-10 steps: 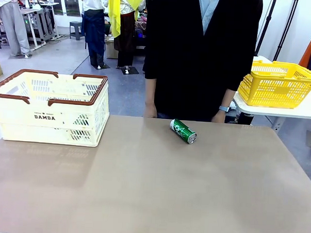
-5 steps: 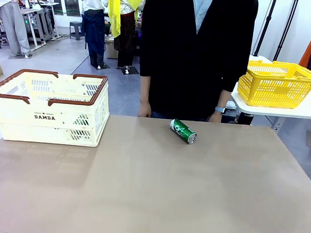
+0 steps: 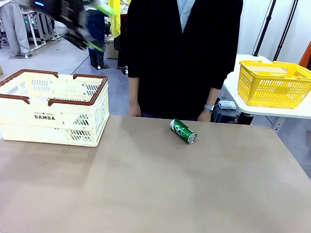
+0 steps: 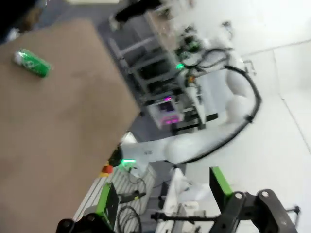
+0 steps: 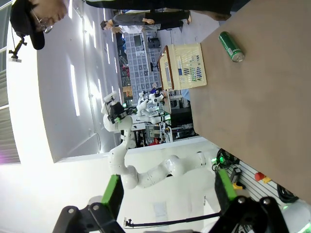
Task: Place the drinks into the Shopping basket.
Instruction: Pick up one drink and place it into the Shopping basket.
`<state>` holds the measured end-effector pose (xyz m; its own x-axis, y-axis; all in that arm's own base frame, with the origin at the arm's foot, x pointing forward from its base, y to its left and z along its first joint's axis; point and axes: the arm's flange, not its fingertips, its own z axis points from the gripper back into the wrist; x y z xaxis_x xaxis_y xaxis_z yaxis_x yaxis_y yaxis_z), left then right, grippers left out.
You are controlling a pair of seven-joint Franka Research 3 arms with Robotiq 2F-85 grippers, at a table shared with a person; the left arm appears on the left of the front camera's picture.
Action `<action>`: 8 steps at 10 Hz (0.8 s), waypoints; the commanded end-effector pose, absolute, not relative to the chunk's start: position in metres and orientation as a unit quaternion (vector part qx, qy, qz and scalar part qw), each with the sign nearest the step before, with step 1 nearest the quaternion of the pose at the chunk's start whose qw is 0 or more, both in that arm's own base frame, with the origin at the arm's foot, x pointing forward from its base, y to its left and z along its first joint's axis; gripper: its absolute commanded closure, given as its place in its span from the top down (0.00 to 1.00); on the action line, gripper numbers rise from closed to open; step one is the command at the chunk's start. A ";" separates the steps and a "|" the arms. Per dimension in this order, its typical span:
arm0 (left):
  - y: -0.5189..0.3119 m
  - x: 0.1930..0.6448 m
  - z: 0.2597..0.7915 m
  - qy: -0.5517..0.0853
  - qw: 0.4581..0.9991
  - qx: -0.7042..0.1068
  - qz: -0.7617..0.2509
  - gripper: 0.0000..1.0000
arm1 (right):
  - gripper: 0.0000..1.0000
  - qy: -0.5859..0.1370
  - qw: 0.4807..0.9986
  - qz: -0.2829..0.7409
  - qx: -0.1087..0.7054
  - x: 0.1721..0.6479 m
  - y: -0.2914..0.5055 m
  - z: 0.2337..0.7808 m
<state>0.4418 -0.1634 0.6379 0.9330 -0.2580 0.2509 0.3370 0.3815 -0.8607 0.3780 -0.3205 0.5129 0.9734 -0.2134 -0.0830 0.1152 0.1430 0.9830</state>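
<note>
At the upper left of the front view, the left arm's black gripper with green pads (image 3: pixel 95 10) hangs blurred in the air, high above the large cream-coloured plastic shopping basket with slotted sides and brown rim handles (image 3: pixel 48 107). In its own wrist view this gripper (image 4: pixel 165 196) has its jaws spread wide with nothing between them, the green pads apart at the bottom edge. The right gripper (image 5: pixel 167 194), seen in the right wrist view, is likewise raised off the surface, jaws wide and empty.

The basket stands at the far left of the flat brown surface (image 3: pixel 157 194), printed "DAMDA" on its near wall. A person in a black top (image 3: pixel 179 50) stands at the far edge, arms hanging down, both hands just behind that edge. Off to the right, on a separate white table, sits a yellow mesh basket (image 3: pixel 276 83).

The one drink, a slim green aluminium can with white lettering (image 3: pixel 183 131), lies on its side near the far edge of the surface, just in front of the person and well to the right of the cream basket. It is well apart from both sets of jaws, with nothing lying between it and the basket.
</note>
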 end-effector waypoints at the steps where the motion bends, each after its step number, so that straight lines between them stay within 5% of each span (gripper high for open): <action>1: -0.210 0.477 0.598 0.002 0.871 -0.467 -0.151 1.00 | 1.00 -0.036 0.758 -0.114 0.641 0.377 -0.318 0.515; 5: -0.317 0.469 0.506 -0.187 0.912 -0.304 -0.204 1.00 | 1.00 -0.036 0.758 -0.114 0.641 0.377 -0.318 0.515; 7: -0.325 0.456 0.465 -0.124 0.917 -0.309 -0.220 1.00 | 1.00 -0.036 0.758 -0.114 0.641 0.377 -0.318 0.515; 8: -0.332 0.466 0.502 -0.155 0.908 -0.323 -0.216 1.00 | 1.00 -0.036 0.758 -0.114 0.641 0.377 -0.318 0.515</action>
<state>0.4570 -0.3403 0.4738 0.8613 -0.3127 0.4005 0.4921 0.7095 -0.5044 0.3780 -0.3206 0.5128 0.9734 -0.2135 -0.0831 0.1153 0.1430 0.9830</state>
